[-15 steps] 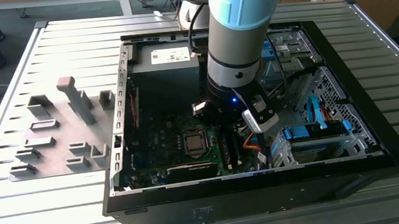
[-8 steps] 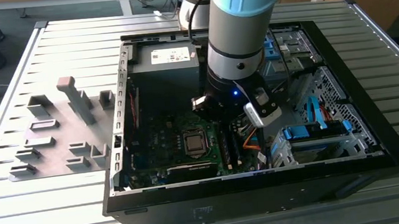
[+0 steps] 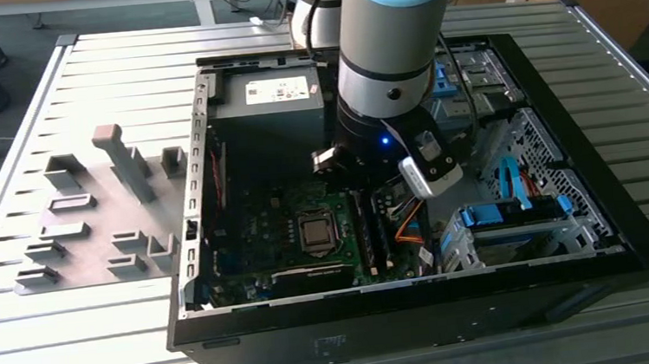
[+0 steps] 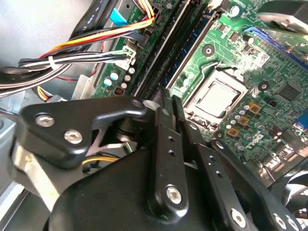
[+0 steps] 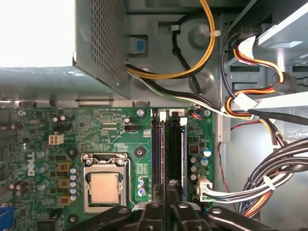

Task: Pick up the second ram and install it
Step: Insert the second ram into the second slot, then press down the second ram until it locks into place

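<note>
The second ram (image 5: pixel 183 154) reads to me as a thin, long blue strip seen edge-on. It stands upright in the outermost of the memory slots (image 5: pixel 163 154), on the side facing the wire bundles (image 5: pixel 274 173). From this angle I cannot make out its chips or label.

In both wrist views the pincer (image 5: pixel 172 186) (image 4: pixel 168 98) has its 2 fingers brought together. I see nothing clamped between them. In the first wrist view its tip hovers low over the black slot just beside the blue stick, near the middle of the slot row. The stick lies alongside the tip and not under it. Whether the tip touches the board or the slot, I cannot tell.

The motherboard (image 5: pixel 115 130) spreads out on the far side of the slots. The processor socket (image 5: pixel 104 187) (image 4: pixel 216 98) is near the slots, and the pincer sits between it and the wires. The grey power supply (image 5: pixel 96 53) is at 1 end of the slot row.

In the exterior view the arm (image 3: pixel 390 55) reaches down into the open computer case (image 3: pixel 643 248), which lies on the slatted metal counter (image 3: pixel 104 330). A grey block fixture (image 3: pixel 96 226) rests on the counter towards the exterior view's left, well apart from the case interior.
</note>
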{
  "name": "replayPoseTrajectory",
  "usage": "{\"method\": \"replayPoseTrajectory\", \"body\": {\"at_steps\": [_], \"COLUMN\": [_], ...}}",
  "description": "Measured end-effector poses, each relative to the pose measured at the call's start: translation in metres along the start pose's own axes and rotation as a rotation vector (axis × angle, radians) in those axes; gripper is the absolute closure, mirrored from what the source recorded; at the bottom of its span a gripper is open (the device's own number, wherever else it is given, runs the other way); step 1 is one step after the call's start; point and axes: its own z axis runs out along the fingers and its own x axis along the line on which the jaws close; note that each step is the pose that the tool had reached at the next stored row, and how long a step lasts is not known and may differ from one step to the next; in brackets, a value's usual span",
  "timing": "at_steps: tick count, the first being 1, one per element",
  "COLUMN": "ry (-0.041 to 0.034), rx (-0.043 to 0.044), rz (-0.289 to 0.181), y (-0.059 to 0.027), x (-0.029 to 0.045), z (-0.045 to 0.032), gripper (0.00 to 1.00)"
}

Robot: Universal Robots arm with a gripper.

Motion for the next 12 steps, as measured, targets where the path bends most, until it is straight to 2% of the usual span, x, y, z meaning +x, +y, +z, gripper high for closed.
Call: {"method": "replayPoseTrajectory", "body": {"at_steps": [1,2,8,12], "ry": [0.0001,0.0000,0.0000,0.0001], "rx": [0.0001,0.0001,0.0002,0.0002], "rz": [0.000,0.000,0.000,0.000], "y": [0.0000,0.0000,0.0000,0.0000], "x": [0.0000,0.0000,-0.0004,-0.0013], "z": [-0.0001,-0.0002,-0.0004,0.0061], "gripper": [0.87,0.89,0.89,0.89]}}
